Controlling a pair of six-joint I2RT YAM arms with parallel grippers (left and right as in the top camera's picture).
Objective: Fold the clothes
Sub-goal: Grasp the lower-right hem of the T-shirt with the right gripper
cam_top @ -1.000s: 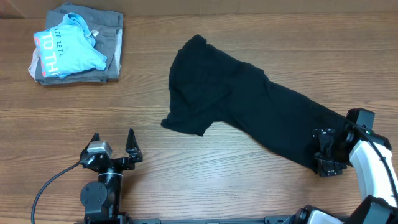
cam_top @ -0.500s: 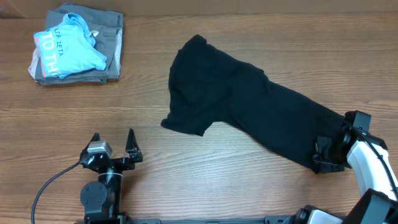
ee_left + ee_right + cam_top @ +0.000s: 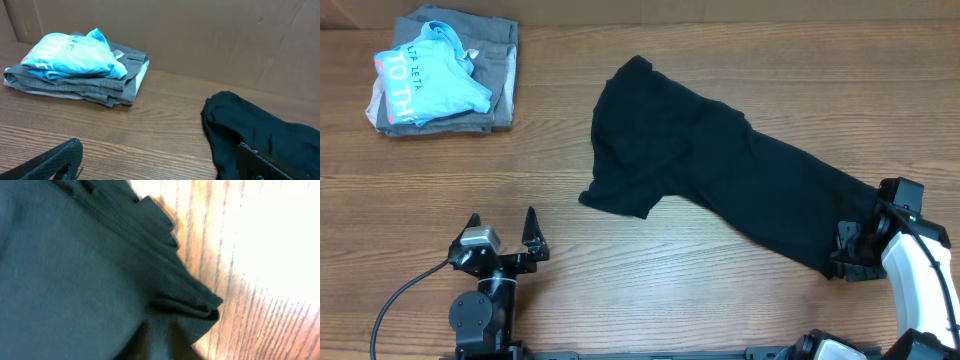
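Wood tabletop [image 3: 620, 290] nearest us, two grippers over it: the left gripper [image 3: 502, 222] is held raised, spread wide and empty; the right gripper [image 3: 848, 256] points down onto the near end of one black shirt [image 3: 720, 170], and we cannot tell its grip. Far left, one blue shirt [image 3: 430, 85] tops one grey garment [image 3: 503, 70].
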